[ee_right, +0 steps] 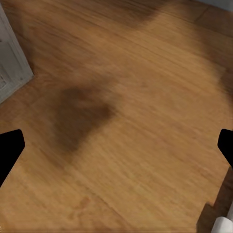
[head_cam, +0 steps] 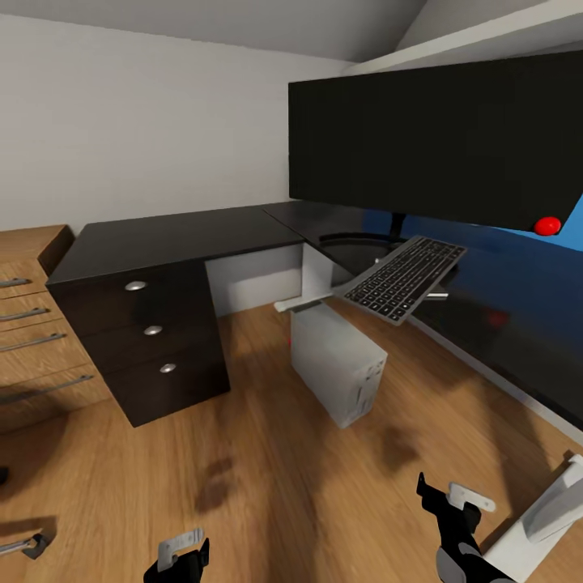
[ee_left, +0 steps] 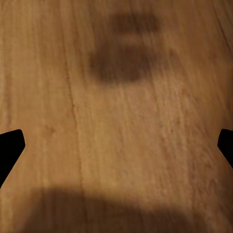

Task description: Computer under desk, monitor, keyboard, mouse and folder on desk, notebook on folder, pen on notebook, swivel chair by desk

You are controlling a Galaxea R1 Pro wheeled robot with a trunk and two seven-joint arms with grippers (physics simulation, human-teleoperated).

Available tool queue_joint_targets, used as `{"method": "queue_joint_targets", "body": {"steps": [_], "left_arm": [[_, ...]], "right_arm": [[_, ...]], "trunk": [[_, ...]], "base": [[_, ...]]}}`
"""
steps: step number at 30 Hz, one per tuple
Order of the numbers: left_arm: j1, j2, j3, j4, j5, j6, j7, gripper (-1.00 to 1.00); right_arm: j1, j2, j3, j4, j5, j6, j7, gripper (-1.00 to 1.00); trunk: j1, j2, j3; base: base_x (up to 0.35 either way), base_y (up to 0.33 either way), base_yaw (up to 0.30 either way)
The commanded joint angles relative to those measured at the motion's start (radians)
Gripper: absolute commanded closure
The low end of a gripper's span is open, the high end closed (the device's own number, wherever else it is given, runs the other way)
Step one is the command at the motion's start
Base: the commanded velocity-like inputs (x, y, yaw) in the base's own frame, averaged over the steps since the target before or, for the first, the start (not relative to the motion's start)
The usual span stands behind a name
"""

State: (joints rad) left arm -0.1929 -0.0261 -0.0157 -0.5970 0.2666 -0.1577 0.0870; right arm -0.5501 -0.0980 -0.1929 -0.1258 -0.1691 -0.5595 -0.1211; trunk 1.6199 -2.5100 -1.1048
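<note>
A: How do the claws stand?

B: Both are spread wide and hold nothing. The left claw point(ee_left: 116, 145) hangs over bare wooden floor point(ee_left: 121, 111); its dark fingertips point(ee_left: 10, 145) sit at the far edges of the left wrist view. The right claw point(ee_right: 116, 145) is the same, above the floor, with a corner of the computer point(ee_right: 9, 63) close by.

A: And further out?

B: From the head view, the computer point(head_cam: 336, 360) stands on the floor, at the edge of the black L-shaped counter point(head_cam: 170, 235) and partly under it. The keyboard point(head_cam: 405, 278) lies tilted, its near end jutting past the counter edge, by the monitor stand. The monitor point(head_cam: 437, 138) stands on the counter behind it, with a red dot at its lower corner. The black drawers point(head_cam: 150, 340) carry three silver knobs, and a wooden chest of drawers sits beside them.
</note>
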Motion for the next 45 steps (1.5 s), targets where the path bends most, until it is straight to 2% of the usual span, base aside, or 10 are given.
{"method": "queue_joint_targets", "body": {"steps": [1,15,24,31,38,45], "left_arm": [[0.0,0.0,-0.002,0.0,0.005,-0.003,0.003,-1.0],[0.0,0.0,-0.003,0.0,0.005,-0.003,0.003,-1.0],[0.0,0.0,-0.004,0.001,0.005,-0.004,0.001,-1.0],[0.0,0.0,-0.004,0.001,0.005,-0.003,0.0,-1.0],[0.0,-0.001,-0.004,0.001,0.005,-0.003,-0.002,-1.0],[0.0,-0.002,-0.004,0.001,0.005,-0.003,-0.003,-1.0]], "right_arm": [[-0.001,0.0,0.003,0.002,-0.011,-0.004,0.001,-1.0],[-0.001,0.002,0.003,-0.003,-0.029,0.0,-0.002,-1.0],[-0.006,0.002,0.004,-0.076,-0.031,0.007,-0.01,-1.0],[-0.008,0.004,0.004,-0.149,-0.033,0.017,-0.071,-1.0],[-0.009,0.041,0.005,-0.168,-0.03,0.034,-0.082,-1.0],[-0.01,0.051,0.004,-0.149,-0.031,0.037,-0.083,-1.0]], "trunk": [[0.0,0.0,-0.001],[0.0,0.0,-0.001],[0.0,0.0,-0.001],[0.0,0.0,-0.001],[0.0,0.0,-0.001],[0.0,0.0,-0.001]], "base": [[0.122,0.008,0.0],[0.24,0.003,0.0],[0.099,0.068,0.0],[0.027,0.024,0.0],[0.157,0.119,0.0],[0.21,-0.005,0.0]]}}
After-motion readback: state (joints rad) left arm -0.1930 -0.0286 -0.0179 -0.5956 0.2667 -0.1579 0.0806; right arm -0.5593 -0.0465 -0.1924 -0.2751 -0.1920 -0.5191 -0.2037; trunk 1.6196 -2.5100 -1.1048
